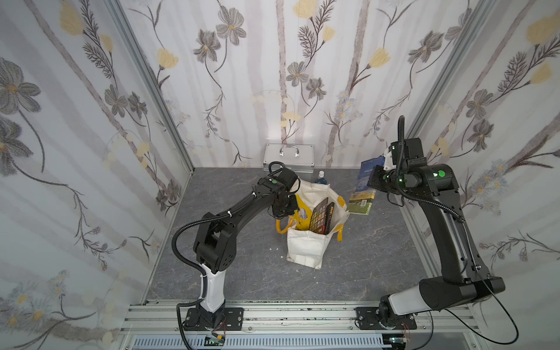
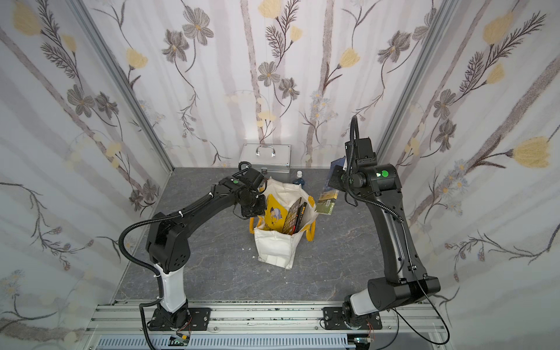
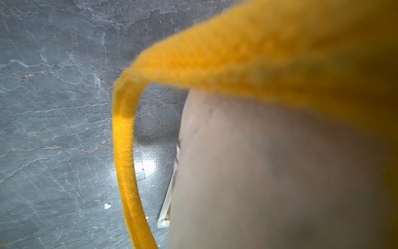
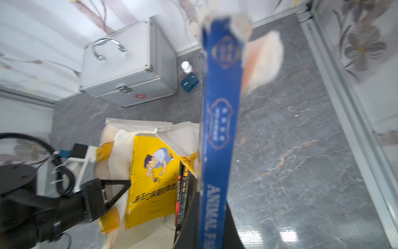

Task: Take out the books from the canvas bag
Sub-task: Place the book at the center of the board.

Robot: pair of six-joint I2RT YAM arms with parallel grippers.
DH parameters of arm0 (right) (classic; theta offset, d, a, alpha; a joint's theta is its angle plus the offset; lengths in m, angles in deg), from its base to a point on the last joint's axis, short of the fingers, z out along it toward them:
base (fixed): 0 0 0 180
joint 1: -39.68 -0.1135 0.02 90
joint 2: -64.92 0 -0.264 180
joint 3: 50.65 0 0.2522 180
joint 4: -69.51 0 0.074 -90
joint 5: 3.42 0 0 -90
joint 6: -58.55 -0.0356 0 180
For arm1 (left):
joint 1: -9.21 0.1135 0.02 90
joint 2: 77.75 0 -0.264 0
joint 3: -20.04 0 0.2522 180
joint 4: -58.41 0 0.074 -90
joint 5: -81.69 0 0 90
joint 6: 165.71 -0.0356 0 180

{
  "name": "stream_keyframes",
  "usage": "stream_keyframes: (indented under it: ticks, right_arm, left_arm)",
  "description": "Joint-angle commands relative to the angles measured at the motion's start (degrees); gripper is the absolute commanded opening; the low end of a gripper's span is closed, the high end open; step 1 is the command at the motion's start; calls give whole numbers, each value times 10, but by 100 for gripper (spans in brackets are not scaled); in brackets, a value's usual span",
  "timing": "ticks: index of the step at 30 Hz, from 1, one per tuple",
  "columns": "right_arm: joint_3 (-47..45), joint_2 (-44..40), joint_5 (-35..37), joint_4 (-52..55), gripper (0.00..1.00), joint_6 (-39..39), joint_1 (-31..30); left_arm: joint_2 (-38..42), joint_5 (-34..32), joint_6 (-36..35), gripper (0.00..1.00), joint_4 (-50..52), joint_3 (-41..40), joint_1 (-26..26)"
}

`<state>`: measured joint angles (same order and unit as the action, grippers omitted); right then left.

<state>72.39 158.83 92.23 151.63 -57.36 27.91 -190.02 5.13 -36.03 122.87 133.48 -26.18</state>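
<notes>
The cream canvas bag (image 1: 306, 251) (image 2: 275, 248) stands open mid-table. Inside it, a yellow book with a cartoon (image 1: 301, 216) (image 4: 155, 172) leans beside two dark books (image 1: 322, 216) (image 4: 183, 194). My left gripper (image 1: 288, 209) (image 4: 120, 187) is shut on the bag's left rim, between the ends of the yellow strap (image 3: 127, 172). The bag's cloth (image 3: 258, 172) hides the left gripper's own fingers in the left wrist view. My right gripper (image 1: 381, 169) (image 4: 212, 220) is shut on the blue "Animal Farm" book (image 1: 362, 194) (image 4: 221, 107). That book hangs upright in the air, right of the bag.
A silver metal case (image 1: 289, 157) (image 4: 129, 64) with a handle stands against the back wall. A small white-capped bottle (image 1: 321, 177) (image 4: 189, 75) sits behind the bag. Flowered walls close in both sides. An aluminium rail (image 1: 288, 315) runs along the front.
</notes>
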Motion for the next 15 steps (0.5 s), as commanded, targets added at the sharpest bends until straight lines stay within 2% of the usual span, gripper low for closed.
stream_keyframes:
  ticks: [1,9,15]
  right_arm:
    - [-12,11,114,31,0,-4,3]
    - [-40,40,145,30,0,5,4]
    - [-72,91,203,36,1,27,13]
  left_arm:
    - [-9,2,2,13,20,6,2]
    - [-20,9,-11,13,30,23,7]
    - [-11,11,-16,13,32,19,10]
